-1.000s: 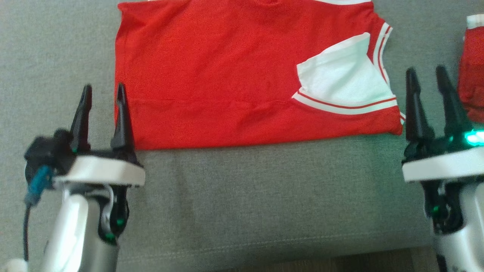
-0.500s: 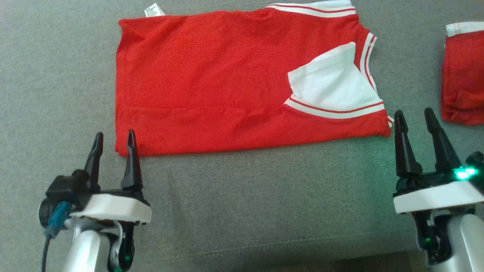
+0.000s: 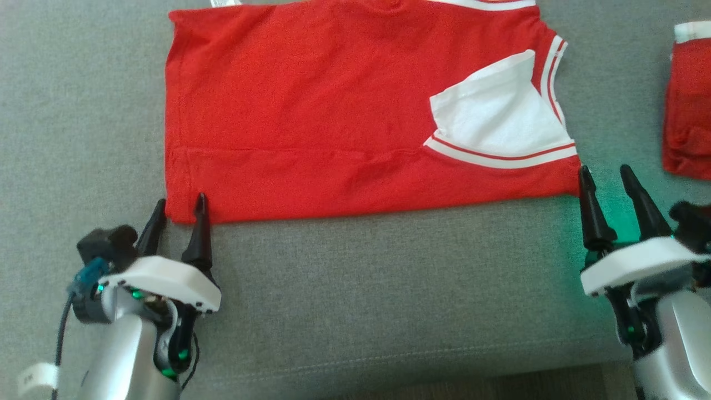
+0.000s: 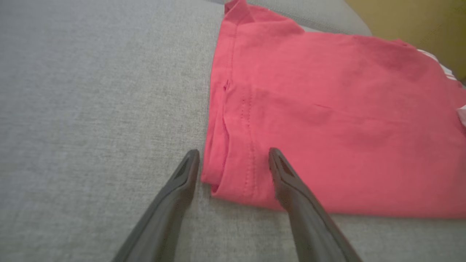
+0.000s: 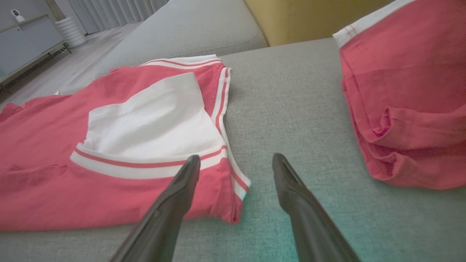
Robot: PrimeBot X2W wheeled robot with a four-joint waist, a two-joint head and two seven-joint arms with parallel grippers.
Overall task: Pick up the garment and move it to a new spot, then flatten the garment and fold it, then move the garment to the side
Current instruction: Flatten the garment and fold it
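Observation:
The garment (image 3: 311, 111) is a red shirt with white, red-striped trim, lying flat and partly folded on a grey cushion; a white sleeve lies across its right part. My left gripper (image 3: 180, 205) stands open at the shirt's near left corner (image 4: 233, 174), one finger on either side of that corner. My right gripper (image 3: 605, 175) is open at the near right corner (image 5: 233, 203), whose striped hem sits between the fingers in the right wrist view. Neither gripper holds cloth.
A second red garment (image 3: 689, 111) with a white band lies bunched at the right (image 5: 407, 109). The grey cushion (image 3: 389, 289) ends in a seamed front edge near me. A yellow backrest (image 5: 313, 18) rises behind.
Both grippers have come down and back toward me to the shirt's near corners. The head camera has shifted, so the whole picture moved between frames.

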